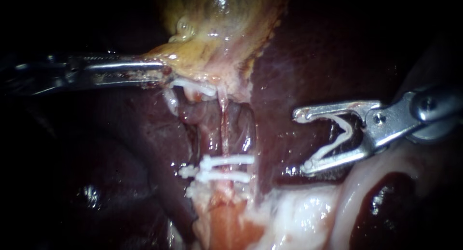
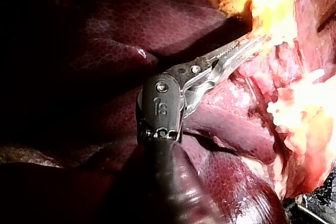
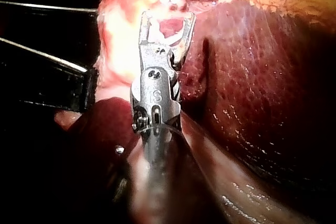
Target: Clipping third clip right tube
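Endoscope view: my left instrument (image 1: 161, 69) lies level from the left, its pincer clamped on the edge of the gallbladder (image 1: 217, 33). At centre, two clips (image 1: 226, 168) cross the tube (image 1: 224, 127). My right instrument (image 1: 303, 142) slants in, pincer spread wide yet holding a white clip (image 1: 333, 145), over the liver (image 1: 308, 62), apart from the tube.

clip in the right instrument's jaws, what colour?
White. The clip held in the right instrument shows best in the endoscope view.

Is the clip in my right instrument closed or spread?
Spread: the clip forms an open V between the right instrument's jaws, clear of the tube.
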Robot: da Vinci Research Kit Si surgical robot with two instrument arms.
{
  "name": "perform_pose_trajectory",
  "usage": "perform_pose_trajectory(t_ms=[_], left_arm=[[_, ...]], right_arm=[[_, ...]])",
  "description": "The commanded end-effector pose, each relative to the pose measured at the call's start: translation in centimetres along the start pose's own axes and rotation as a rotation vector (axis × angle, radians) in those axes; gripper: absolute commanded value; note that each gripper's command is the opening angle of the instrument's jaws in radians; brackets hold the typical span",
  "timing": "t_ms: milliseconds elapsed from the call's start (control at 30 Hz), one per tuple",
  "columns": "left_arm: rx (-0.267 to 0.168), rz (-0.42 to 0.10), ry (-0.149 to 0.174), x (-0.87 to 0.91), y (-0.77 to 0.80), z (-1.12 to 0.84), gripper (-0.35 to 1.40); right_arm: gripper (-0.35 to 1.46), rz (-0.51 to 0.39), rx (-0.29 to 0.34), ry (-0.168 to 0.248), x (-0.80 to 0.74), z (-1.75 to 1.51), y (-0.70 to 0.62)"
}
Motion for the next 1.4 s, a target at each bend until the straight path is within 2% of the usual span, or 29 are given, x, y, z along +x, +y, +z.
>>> perform_pose_trajectory(t_ms=[33,167,233,333,433,567,767,900,1033,1200,1300,1400], left_arm=[[-0.001,-0.001,-0.001,0.03,0.01,-0.03,-0.35],[-0.013,-0.015,-0.008,0.25,0.02,-0.20,-0.35],[-0.010,-0.030,0.006,0.40,0.04,-0.32,-0.35],[-0.004,-0.017,0.024,0.57,0.08,-0.48,-0.35],[-0.003,-0.010,0.033,0.64,0.11,-0.57,-0.35],[0.000,-0.009,0.033,0.63,0.11,-0.58,-0.35],[0.001,-0.008,0.034,0.62,0.12,-0.56,-0.35],[0.002,-0.008,0.034,0.61,0.12,-0.55,-0.35],[0.003,-0.007,0.035,0.60,0.12,-0.54,-0.35],[0.004,-0.007,0.035,0.60,0.12,-0.52,-0.35],[0.004,-0.007,0.035,0.60,0.13,-0.52,-0.35],[0.005,-0.007,0.035,0.60,0.13,-0.51,-0.35]], right_arm=[[0.50,0.000,0.000,0.000,0.00,0.00,0.00],[0.50,0.000,0.000,0.000,0.00,0.00,0.00],[0.50,0.001,-0.001,0.000,0.00,0.01,0.01],[0.50,0.001,-0.001,-0.003,0.01,0.01,0.01],[0.50,0.002,-0.001,-0.003,0.02,0.02,0.02],[0.50,0.001,-0.007,0.009,0.07,0.06,0.07],[0.50,0.209,-0.024,0.016,0.26,0.29,0.29],[0.50,0.287,-0.042,0.018,0.32,0.55,0.43],[0.50,0.333,-0.060,0.025,0.32,0.81,0.57],[0.50,0.380,-0.083,0.029,0.24,1.18,0.72],[0.50,0.389,-0.081,0.034,0.20,1.38,0.77],[0.50,0.406,-0.063,0.061,0.21,1.53,0.80]])
